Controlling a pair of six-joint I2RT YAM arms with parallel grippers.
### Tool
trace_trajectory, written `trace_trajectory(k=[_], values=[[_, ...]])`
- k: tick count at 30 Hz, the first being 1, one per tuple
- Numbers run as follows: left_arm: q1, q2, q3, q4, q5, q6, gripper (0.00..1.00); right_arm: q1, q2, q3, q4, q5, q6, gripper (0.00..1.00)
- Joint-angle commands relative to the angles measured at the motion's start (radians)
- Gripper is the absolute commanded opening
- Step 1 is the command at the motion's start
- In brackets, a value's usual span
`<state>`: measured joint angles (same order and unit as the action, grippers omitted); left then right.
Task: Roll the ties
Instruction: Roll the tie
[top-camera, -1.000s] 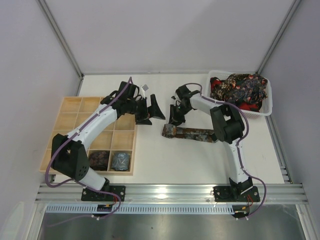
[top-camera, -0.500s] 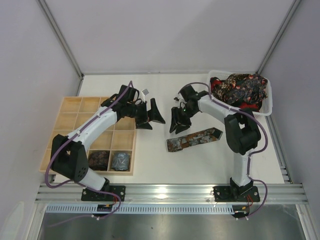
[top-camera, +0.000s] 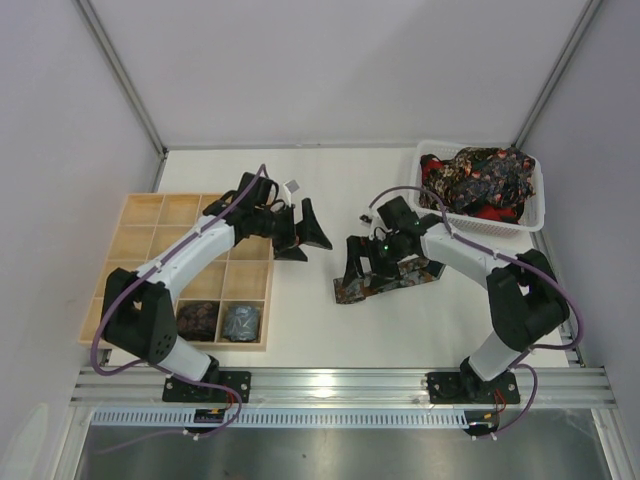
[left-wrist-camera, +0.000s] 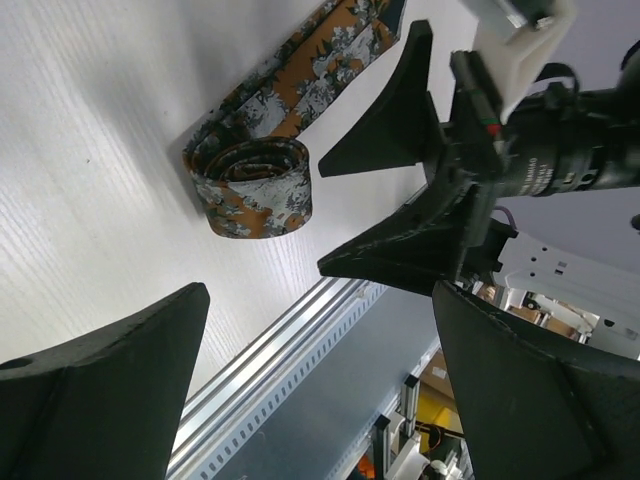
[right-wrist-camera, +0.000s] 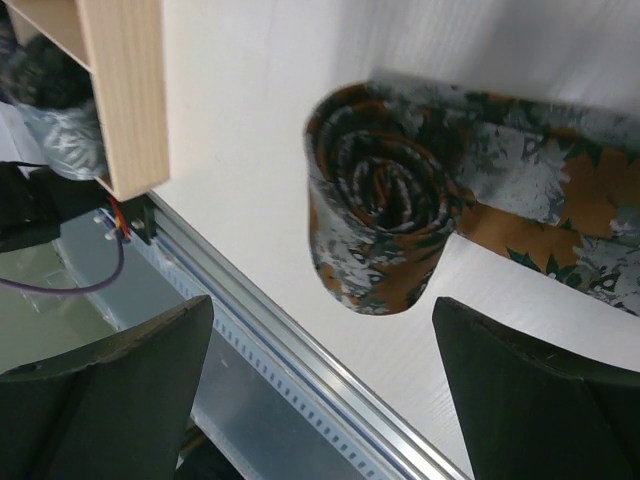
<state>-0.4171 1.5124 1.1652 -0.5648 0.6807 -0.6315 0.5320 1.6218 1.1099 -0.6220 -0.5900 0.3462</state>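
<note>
A brown tie with grey-green leaves lies on the white table, its left end wound into a coil, the tail running right. My right gripper hovers over that coil, open; in the right wrist view the right gripper has the coil just beyond its fingertips, nothing between them. My left gripper is open to the left of the tie, apart from it. The left gripper looks across at the coil and the right gripper's black fingers. More ties are heaped in the basket.
The white mesh basket stands at the back right. A pale wooden grid tray lies at the left, with two dark coils in its front cells. Its corner is close to the tie. A metal rail runs along the near edge.
My right gripper has opened and let go of the tie's rolled end, rising over it. The tie has shifted and turned on the table. My left gripper has barely moved.
</note>
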Motion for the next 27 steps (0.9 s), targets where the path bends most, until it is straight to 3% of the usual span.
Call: trace_trajectory(k=[1,6,12,16,27], values=[[-0.015,-0.012,-0.019,-0.009,-0.026,-0.016,1.00,0.019,-0.014,-0.064,0.165,0.030,0.069,0.99],[-0.052,0.040,-0.036,-0.044,-0.193,-0.046,0.83,0.040,0.015,-0.108,0.234,0.099,0.105,0.99],[-0.077,0.167,0.005,-0.015,-0.224,-0.043,0.72,0.049,0.055,-0.101,0.252,0.101,0.100,0.93],[-0.077,0.271,0.085,-0.020,-0.300,-0.030,0.68,0.048,0.069,-0.105,0.248,0.114,0.088,0.89],[-0.103,0.457,0.217,-0.030,-0.222,0.022,0.67,0.052,0.084,-0.081,0.239,0.122,0.091,0.82]])
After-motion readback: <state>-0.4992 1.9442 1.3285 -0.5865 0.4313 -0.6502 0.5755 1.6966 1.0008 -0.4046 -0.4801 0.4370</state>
